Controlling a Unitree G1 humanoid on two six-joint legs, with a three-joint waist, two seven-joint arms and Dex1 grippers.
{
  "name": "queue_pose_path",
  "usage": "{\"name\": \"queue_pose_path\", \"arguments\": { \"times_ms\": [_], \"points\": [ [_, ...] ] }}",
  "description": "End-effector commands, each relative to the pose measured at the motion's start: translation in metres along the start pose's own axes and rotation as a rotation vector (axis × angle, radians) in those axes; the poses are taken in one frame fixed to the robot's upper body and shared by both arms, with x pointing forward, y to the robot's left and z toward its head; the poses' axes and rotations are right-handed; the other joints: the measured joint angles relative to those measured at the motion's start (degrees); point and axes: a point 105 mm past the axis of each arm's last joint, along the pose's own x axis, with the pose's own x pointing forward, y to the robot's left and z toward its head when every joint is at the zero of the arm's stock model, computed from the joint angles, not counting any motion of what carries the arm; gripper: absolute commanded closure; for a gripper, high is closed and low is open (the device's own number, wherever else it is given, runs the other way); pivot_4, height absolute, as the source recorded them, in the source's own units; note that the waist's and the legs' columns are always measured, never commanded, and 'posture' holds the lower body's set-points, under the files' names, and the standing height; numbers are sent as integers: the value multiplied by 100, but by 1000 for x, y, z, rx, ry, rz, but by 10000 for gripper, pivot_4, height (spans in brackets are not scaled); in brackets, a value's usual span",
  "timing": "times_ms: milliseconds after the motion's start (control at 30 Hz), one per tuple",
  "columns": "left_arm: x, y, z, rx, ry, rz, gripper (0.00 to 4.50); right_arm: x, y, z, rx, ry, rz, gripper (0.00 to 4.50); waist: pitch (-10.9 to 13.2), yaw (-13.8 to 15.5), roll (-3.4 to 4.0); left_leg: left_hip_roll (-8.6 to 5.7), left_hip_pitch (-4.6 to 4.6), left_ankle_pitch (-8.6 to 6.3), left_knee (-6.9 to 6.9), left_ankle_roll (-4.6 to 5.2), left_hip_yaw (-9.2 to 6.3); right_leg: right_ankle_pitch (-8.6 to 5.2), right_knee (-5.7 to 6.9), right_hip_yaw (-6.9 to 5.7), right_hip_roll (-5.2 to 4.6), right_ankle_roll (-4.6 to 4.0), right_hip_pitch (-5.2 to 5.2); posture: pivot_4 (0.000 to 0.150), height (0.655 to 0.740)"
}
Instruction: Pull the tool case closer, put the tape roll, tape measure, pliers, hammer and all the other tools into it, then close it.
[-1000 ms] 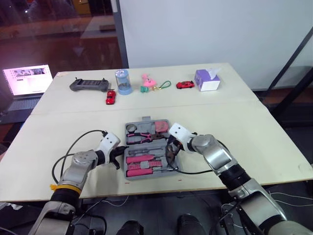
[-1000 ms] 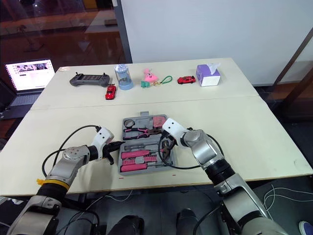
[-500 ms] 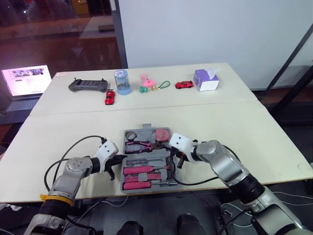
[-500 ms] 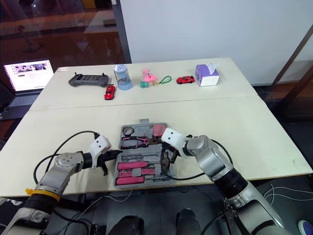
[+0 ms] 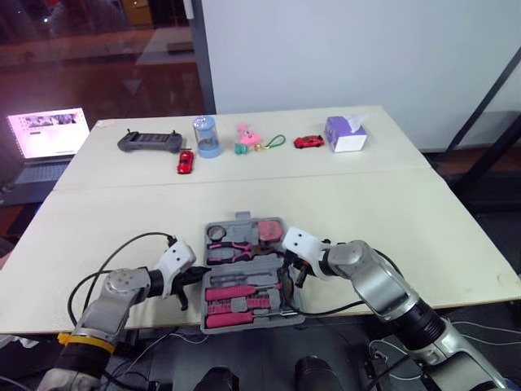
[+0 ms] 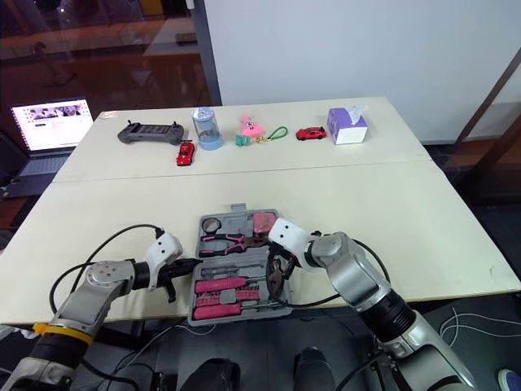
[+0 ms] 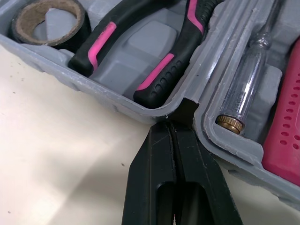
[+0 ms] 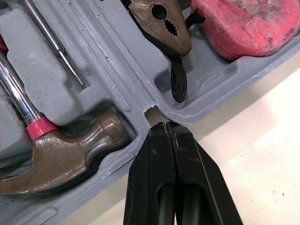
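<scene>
The grey tool case [image 5: 252, 320] lies open near the table's front edge. In it are a tape roll [image 7: 47, 21], pink-handled pliers [image 7: 159, 51], a hammer [image 8: 70, 154], a pink tape measure [image 8: 239, 23] and pink-handled tools [image 5: 236, 292]. My left gripper [image 5: 194, 277] is shut, its tips against the hinge notch on the case's left side [image 7: 174, 126]. At the matching notch on the right side, my right gripper [image 5: 295, 273] is also shut, its tips touching the rim [image 8: 165, 125]. Neither holds a tool.
Along the far side of the table stand a game controller [image 5: 149, 142], a red toy car [image 5: 186, 161], a blue cylinder [image 5: 204, 136], a pink toy [image 5: 247, 137], another red car [image 5: 308, 141] and a tissue box [image 5: 346, 133]. A laptop [image 5: 45, 142] sits off to the left.
The open case has slid toward me, nearer the table's front edge, with both shut grippers staying at its side notches.
</scene>
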Motion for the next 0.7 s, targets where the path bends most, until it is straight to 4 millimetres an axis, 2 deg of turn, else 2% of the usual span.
{"name": "queue_pose_path", "arguments": {
  "times_ms": [33,300,700],
  "points": [
    [16,5,22,36,-48,-22,44761,2,-2,20,-20,-71,-13,45000,0,6,0,0,0,0,2,0,0,0,1,0,0,0,1,1500,7400],
    [22,5,25,37,-57,-35,44761,3,-11,20,-13,-77,-43,45000,0,23,0,-1,0,0,14,0,-1,2,3,-1,1,3,7,1500,7400],
    [21,11,24,35,-53,-13,44761,4,-8,10,-5,-36,-18,45000,0,29,0,-1,0,1,19,-1,-3,3,4,0,0,4,8,1500,7400]
  ]
}}
